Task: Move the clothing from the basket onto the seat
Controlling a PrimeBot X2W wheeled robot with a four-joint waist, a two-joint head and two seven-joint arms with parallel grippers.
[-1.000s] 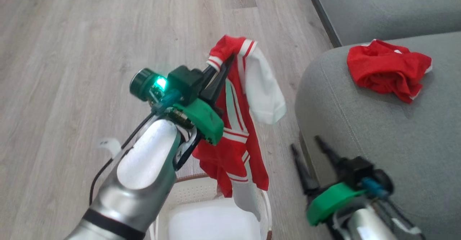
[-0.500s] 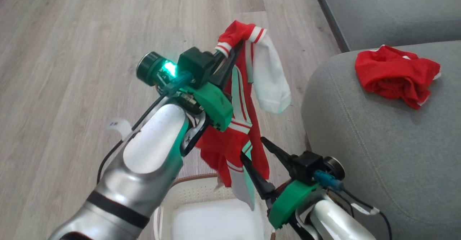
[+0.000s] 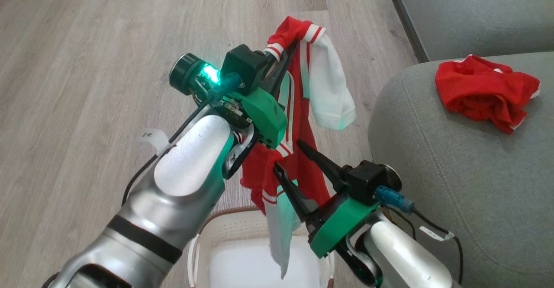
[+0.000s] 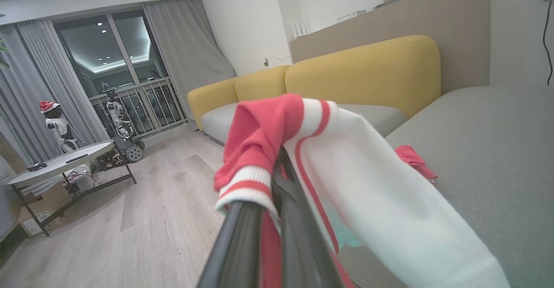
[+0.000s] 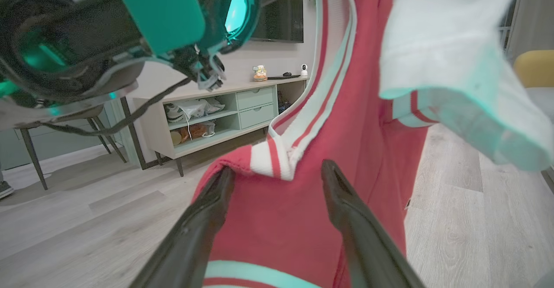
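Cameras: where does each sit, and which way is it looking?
Head view: on the head, looking down at floor, basket and seat; left arm and right arm show.
Left wrist view: along the left fingers, shut on the jersey, toward yellow sofas.
Right wrist view: between the open right fingers, at the hanging jersey.
Shared: all three see the jersey.

floor [image 3: 86, 63] lt free, red garment [image 3: 484, 91] on seat [image 3: 454, 184]

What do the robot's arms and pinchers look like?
Both arms are shiny silver; the left arm has a black band. Each wrist carries a green plastic block and thin black cables. The left gripper and right gripper each have two long, pointy black fingers. A green light glows on the left wrist.
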